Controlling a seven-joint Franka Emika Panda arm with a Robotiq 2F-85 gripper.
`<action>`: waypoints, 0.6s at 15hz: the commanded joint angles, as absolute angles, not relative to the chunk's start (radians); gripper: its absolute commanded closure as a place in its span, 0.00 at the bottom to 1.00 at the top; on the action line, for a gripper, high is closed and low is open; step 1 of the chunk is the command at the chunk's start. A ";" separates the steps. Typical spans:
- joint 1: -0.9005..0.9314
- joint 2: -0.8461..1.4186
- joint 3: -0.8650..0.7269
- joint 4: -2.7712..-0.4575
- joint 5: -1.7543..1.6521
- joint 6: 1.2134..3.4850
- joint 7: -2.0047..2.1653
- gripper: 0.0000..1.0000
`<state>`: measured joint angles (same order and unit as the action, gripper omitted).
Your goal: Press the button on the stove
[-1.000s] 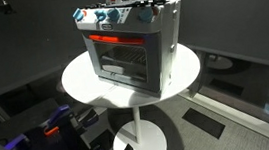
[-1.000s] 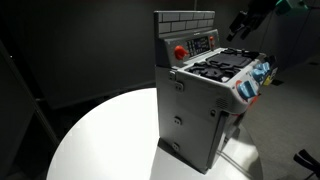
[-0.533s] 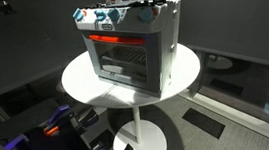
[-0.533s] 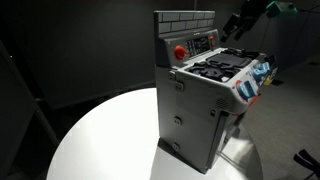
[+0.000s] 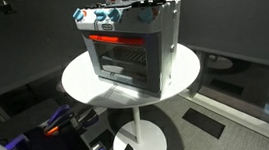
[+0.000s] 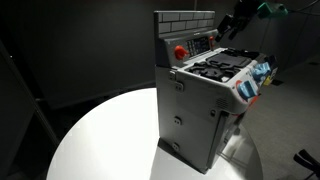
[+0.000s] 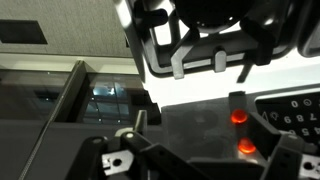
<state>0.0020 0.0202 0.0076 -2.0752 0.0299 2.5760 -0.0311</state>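
The grey toy stove (image 5: 132,47) stands on a round white table (image 5: 80,83), with a red bar handle and pale blue knobs. It also shows from the side (image 6: 200,105), with a brick-pattern back panel, a round red button (image 6: 180,51) and a keypad on it. My gripper (image 6: 231,24) hovers above the burners, close to the right end of the back panel, not touching it. In the wrist view the fingers (image 7: 205,135) look spread apart and empty, with two red glowing spots (image 7: 238,117) ahead of them.
The white table (image 6: 100,140) has a single pedestal foot (image 5: 141,135). Dark curtains hang behind the stove. My blue and black base stand is near the table. Glass panels stand at the room's edge (image 5: 261,82).
My gripper has moved a little left and down, nearer to the stove's back panel. The stove has not moved.
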 commanded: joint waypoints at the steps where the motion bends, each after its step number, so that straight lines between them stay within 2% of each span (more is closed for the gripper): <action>1: 0.009 0.066 0.014 -2.019 0.023 2.593 -0.031 0.00; 9: 0.009 0.107 0.012 -1.980 -0.012 2.624 -0.015 0.00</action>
